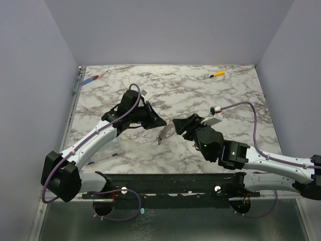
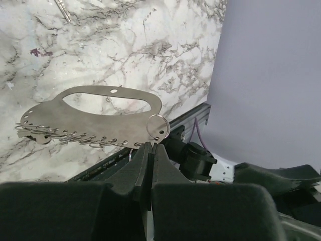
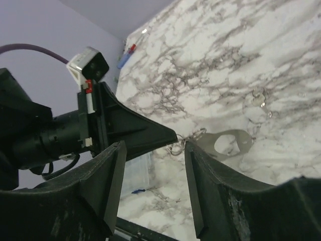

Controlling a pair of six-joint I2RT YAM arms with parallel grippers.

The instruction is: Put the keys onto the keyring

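From above and behind my bases, the fixed camera looks down on the whole grey-veined white marble table (image 1: 200, 90). My left wrist camera looks close along my black left fingers (image 2: 138, 173). The right one faces my left gripper (image 3: 173, 136). All three share the flat silver-grey keys (image 2: 100, 125) and thin metal keyring (image 2: 158, 125).
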